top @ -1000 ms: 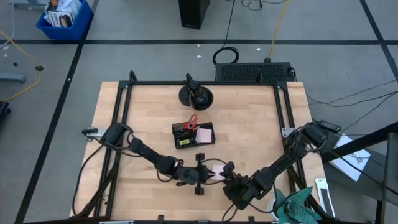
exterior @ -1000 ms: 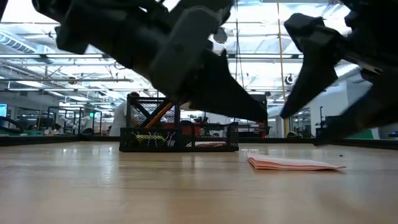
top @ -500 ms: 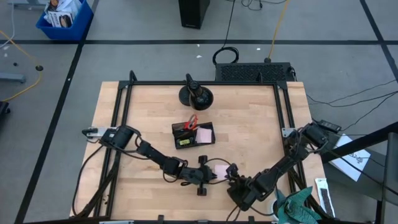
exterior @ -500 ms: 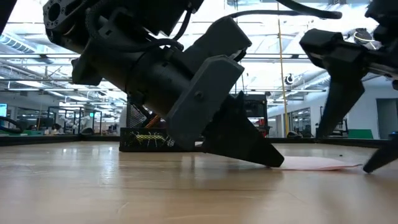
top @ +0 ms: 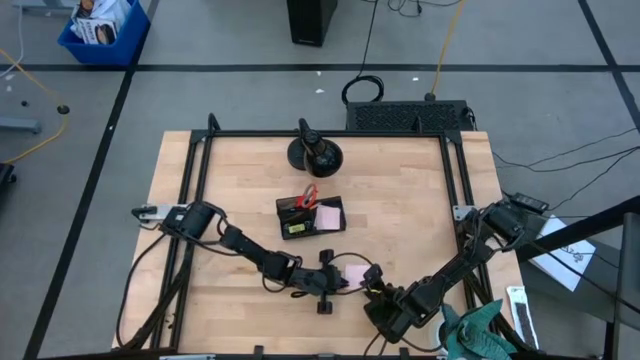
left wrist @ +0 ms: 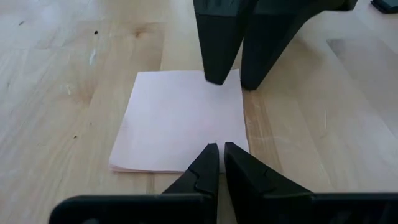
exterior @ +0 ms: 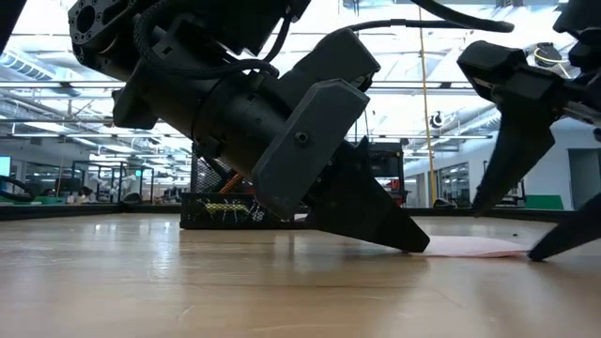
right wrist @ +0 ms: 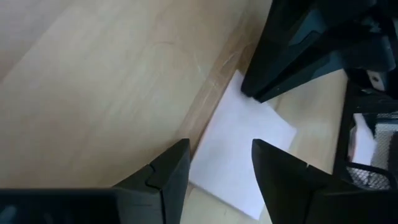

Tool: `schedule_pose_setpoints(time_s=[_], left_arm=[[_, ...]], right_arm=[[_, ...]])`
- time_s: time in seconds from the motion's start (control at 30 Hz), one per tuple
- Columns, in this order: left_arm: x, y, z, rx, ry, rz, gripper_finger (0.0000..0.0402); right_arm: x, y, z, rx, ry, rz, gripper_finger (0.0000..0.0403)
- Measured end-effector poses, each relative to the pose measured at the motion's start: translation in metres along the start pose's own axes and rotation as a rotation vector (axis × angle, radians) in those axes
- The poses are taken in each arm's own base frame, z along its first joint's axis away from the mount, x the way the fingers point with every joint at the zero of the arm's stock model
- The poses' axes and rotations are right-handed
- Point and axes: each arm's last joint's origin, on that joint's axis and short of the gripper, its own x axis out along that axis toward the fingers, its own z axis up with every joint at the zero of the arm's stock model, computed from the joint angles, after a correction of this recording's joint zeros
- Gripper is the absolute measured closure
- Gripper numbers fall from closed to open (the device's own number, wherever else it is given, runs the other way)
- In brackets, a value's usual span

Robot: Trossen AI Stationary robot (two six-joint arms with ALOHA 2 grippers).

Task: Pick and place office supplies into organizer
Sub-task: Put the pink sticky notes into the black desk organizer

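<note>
Left pincer [left wrist: 220,155] has been brought down over the last second: tips pressed together and planted on the near edge of the pink sticky-note pad [left wrist: 183,121], pinning it flat to the tabletop [left wrist: 56,74]. In the last half second almost nothing was shifted on this arm.

Right pincer [right wrist: 217,162] has been moved in from the opposite side, fingers spread, straddling the pad's far edge; its tips are seen in the left wrist view touching or just above that edge. Nothing is pinched yet. The spread looks slightly narrowed from a moment ago, judged as the start of a close.

Meaning: a two-arm pickup is set up, one arm holding the pad, the other taking the edge. The pad is not lifted.

Farther back, the organizer [top: 311,216] is seen mid-tabletop, well apart from the pad, already loaded with scissors [top: 307,196] and a pink sheet. Beyond it, the round black stand base [top: 314,153].
</note>
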Motion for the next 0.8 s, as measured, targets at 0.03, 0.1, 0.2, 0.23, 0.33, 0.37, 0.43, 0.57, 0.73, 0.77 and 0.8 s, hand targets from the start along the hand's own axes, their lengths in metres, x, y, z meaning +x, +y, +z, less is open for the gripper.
schedule_pose_setpoints(time_s=[0.03,0.1,0.2,0.23,0.33,0.37,0.43,0.57,0.73,0.77,0.8], left_arm=[[0.0,0.0,0.0,0.0,0.0,0.0,0.0366],[0.0,0.0,0.0,0.0,0.0,0.0,0.0366],[0.0,0.0,0.0,0.0,0.001,-0.001,0.0366],[0.0,0.0,-0.001,0.0,0.001,-0.001,0.0366],[0.0,0.0,-0.001,0.0,0.001,-0.002,0.0366],[0.0,0.0,-0.001,0.0,0.001,-0.002,0.0366],[0.0,-0.001,-0.001,0.001,0.002,-0.005,0.0366],[0.0,-0.002,-0.001,-0.004,0.003,-0.007,0.0366],[-0.003,-0.005,0.001,0.02,-0.006,-0.014,0.0366],[-0.005,-0.006,0.003,0.036,-0.012,-0.019,0.0366],[-0.008,-0.009,0.006,0.05,-0.016,-0.026,0.0366]], right_arm=[[0.001,0.001,-0.001,-0.006,0.004,-0.005,0.0236],[0.003,0.001,-0.002,-0.017,0.009,-0.009,0.0246],[0.003,0.001,-0.002,-0.018,0.009,-0.009,0.0271],[0.003,0.001,-0.002,-0.021,0.009,-0.008,0.0282],[0.004,0.001,-0.002,-0.027,0.012,-0.006,0.0326],[0.004,0.001,-0.003,-0.027,0.015,-0.01,0.0344],[0.005,0.0,-0.003,-0.026,0.017,-0.019,0.038],[0.006,-0.001,-0.004,-0.013,0.025,-0.044,0.0395],[0.0,-0.008,-0.004,-0.019,0.033,-0.133,0.0402],[-0.003,-0.01,-0.003,-0.018,0.031,-0.147,0.0402],[-0.007,-0.014,0.0,-0.02,0.032,-0.161,0.0402]])
